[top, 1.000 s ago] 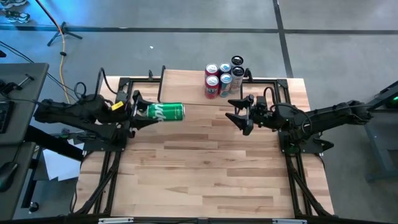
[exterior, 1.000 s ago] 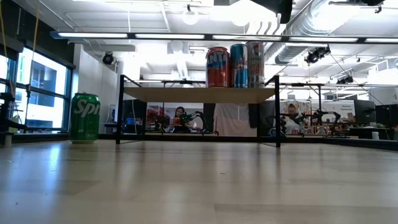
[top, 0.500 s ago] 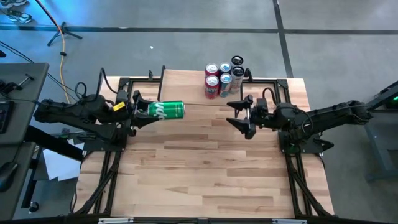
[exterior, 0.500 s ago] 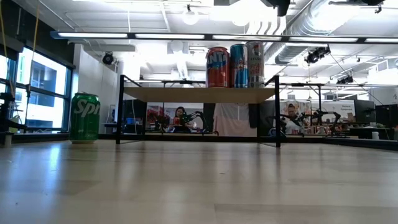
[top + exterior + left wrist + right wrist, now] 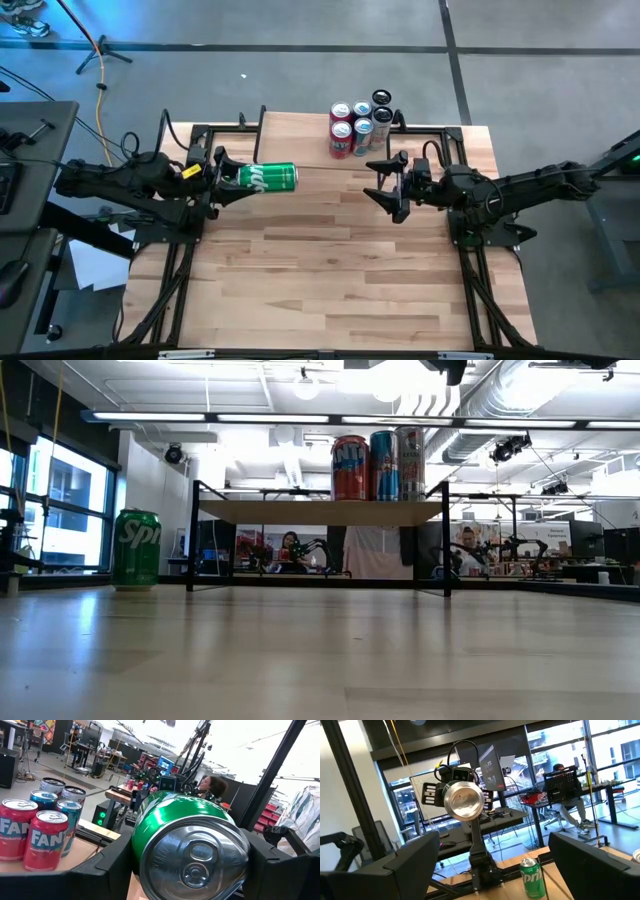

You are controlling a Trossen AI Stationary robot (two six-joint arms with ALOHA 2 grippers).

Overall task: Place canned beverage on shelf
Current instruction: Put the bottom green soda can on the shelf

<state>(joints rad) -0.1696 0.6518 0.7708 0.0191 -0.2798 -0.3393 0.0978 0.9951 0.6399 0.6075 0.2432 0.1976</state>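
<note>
My left gripper (image 5: 232, 178) is shut on a green Sprite can (image 5: 266, 178) and holds it on its side above the table's left part, in front of the shelf. The shelf (image 5: 300, 135) is a light-wood board on black legs (image 5: 300, 512) at the far edge. Several cans (image 5: 358, 125) stand upright on its right part. A second green Sprite can (image 5: 137, 548) stands upright on the table left of the shelf; it also shows in the right wrist view (image 5: 532, 877). My right gripper (image 5: 380, 183) is open and empty, facing the held can from the right. My left gripper pinches the can's side wall (image 5: 143, 832) between its two fingers (image 5: 112, 865), at the end with the pull tab. The fingers come level from the table's left and lie along the can. The can is lifted clear and lies level, its bare bottom (image 5: 463, 801) toward my right gripper.
Black frame rails run along the table's left (image 5: 185, 255) and right (image 5: 470, 270) sides. Bare tabletop (image 5: 320, 270) spreads from the grippers to the near edge. The shelf's left half (image 5: 260, 512) is bare board. A person sits at a desk far behind (image 5: 565, 795).
</note>
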